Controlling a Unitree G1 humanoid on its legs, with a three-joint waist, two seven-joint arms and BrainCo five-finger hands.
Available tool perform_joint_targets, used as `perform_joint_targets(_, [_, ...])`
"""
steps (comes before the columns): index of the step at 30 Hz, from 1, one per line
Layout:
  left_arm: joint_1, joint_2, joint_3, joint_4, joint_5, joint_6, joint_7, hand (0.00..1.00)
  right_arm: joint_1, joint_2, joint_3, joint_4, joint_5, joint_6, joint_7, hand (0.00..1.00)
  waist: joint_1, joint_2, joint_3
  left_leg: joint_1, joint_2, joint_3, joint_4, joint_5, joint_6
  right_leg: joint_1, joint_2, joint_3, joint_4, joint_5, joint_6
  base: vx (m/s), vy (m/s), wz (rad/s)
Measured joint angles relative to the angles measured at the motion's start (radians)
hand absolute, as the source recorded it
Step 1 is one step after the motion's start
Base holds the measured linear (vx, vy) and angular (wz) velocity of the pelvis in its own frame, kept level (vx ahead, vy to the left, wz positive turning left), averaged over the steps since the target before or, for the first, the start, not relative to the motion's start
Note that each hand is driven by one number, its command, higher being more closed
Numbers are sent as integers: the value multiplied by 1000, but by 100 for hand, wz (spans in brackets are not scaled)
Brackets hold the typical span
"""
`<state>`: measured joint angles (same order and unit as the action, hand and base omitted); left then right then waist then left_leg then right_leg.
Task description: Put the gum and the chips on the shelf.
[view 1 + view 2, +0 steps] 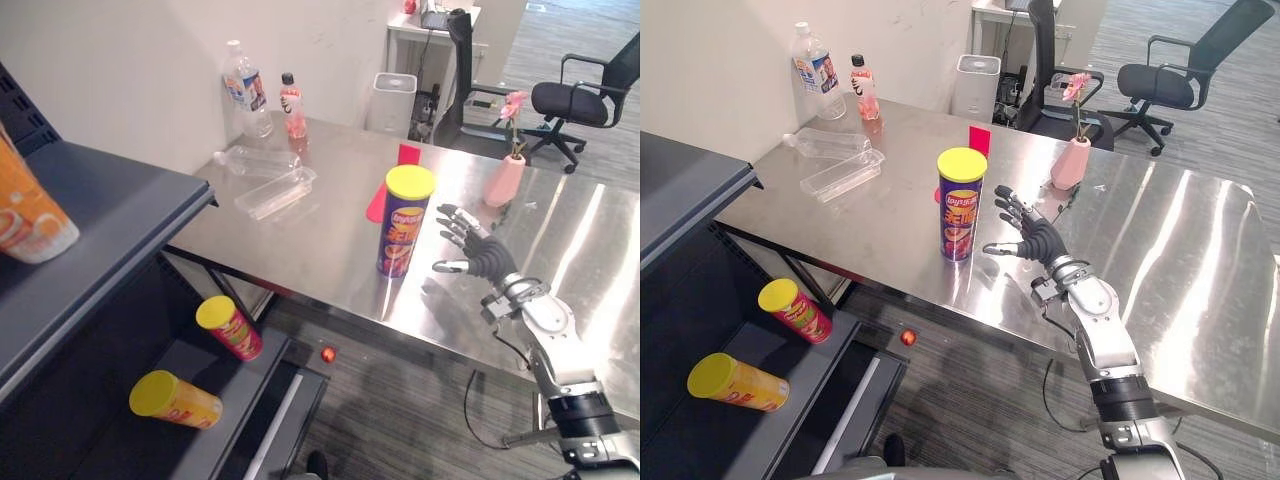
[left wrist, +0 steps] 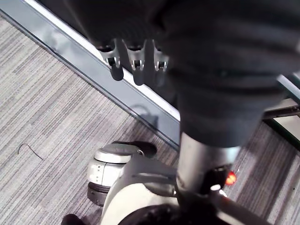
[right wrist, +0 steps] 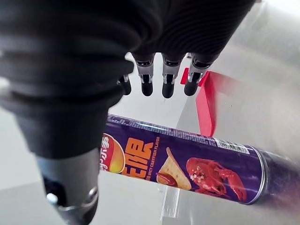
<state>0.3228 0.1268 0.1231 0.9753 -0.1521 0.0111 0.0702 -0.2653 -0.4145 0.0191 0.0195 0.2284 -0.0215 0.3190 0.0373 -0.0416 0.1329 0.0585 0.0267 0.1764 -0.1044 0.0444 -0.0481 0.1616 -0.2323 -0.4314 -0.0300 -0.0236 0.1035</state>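
A purple chips can (image 1: 404, 222) with a yellow lid stands upright near the front edge of the steel table (image 1: 300, 255). Just behind it lies a flat red pack (image 1: 408, 154), partly hidden by the can. My right hand (image 1: 478, 250) is open just right of the can, fingers spread toward it with a small gap between. The right wrist view shows its fingers (image 3: 166, 79) beside the can (image 3: 187, 159), with the red pack (image 3: 206, 105) beyond. My left hand (image 2: 136, 63) hangs open above the floor. The dark shelf (image 1: 100, 230) stands at the left.
Two chips cans, one red (image 1: 230, 327) and one orange (image 1: 175, 399), stand on the lower shelf board, and an orange pack (image 1: 25, 215) is on the top board. Bottles (image 1: 245, 90), clear trays (image 1: 275, 192) and a pink vase (image 1: 505, 178) stand on the table. A small red ball (image 1: 328, 354) lies on the floor.
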Motion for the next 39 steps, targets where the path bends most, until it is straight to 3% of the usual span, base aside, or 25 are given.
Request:
perform_joint_targets(13, [-5, 2, -9, -16, -3, 7, -4, 0, -96, -1, 20, 116, -73, -1, -9, 0, 5, 3, 22, 2, -2, -24, 0, 8, 0, 16, 1, -10, 0, -2, 3, 0, -5, 5])
perform_joint_targets(39, [-5, 3, -34, -42, -4, 22, -9, 0, -205, -21, 31, 237, -112, -4, -14, 0, 26, 14, 34, -2, -4, -55, 0, 21, 0, 32, 1, -36, -1, -9, 13, 2, -3, 2])
